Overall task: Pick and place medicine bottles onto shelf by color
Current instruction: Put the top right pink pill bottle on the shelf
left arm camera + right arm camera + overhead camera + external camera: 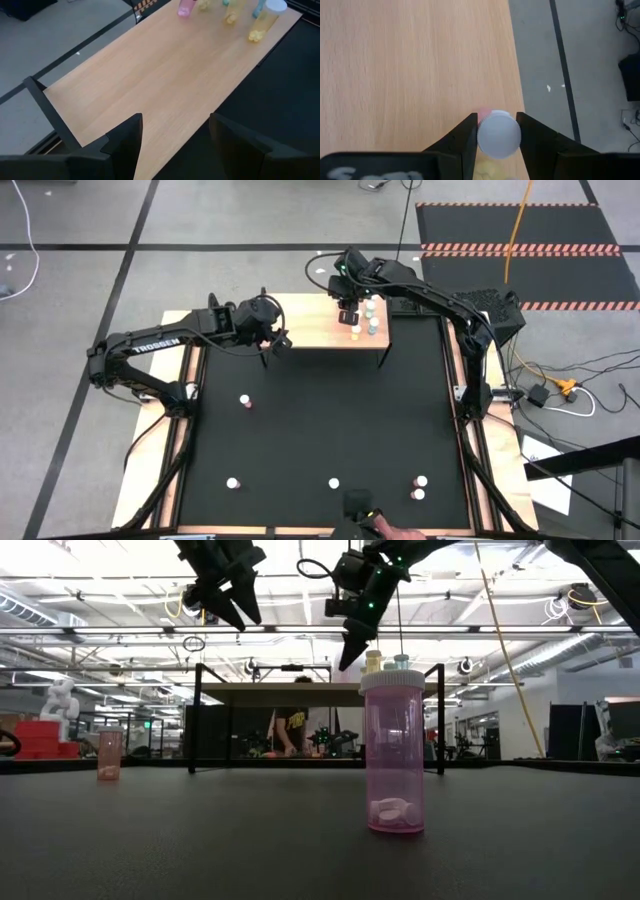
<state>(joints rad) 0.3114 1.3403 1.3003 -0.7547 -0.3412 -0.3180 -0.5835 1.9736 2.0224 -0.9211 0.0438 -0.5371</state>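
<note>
The tan shelf (310, 330) stands on black legs at the far end of the black mat. My right gripper (347, 308) is over its far edge, shut on a pink medicine bottle with a white cap (498, 135). Yellow and teal bottles (372, 327) stand on the shelf's right part, and they show in the left wrist view (262, 22). My left gripper (175, 117) is open and holds nothing. It hovers over the shelf's left end (278, 340). Several bottles stand on the mat, among them a pink one (245, 401). My right gripper pinches the pink bottle by its white cap (498, 135), one finger (467, 135) on each side. The fingers come from above, pointing down. The bottle is upright, and its pink body (184, 7) is at the shelf's far edge. Whether its base rests on the board, I cannot tell.
Bottles stand near the mat's near edge (232, 482), (334, 483) and a pair (419, 487). In the low view a pink bottle (394, 755) stands close in front and another (109, 755) farther left. The shelf's middle and left part is bare board (150, 65).
</note>
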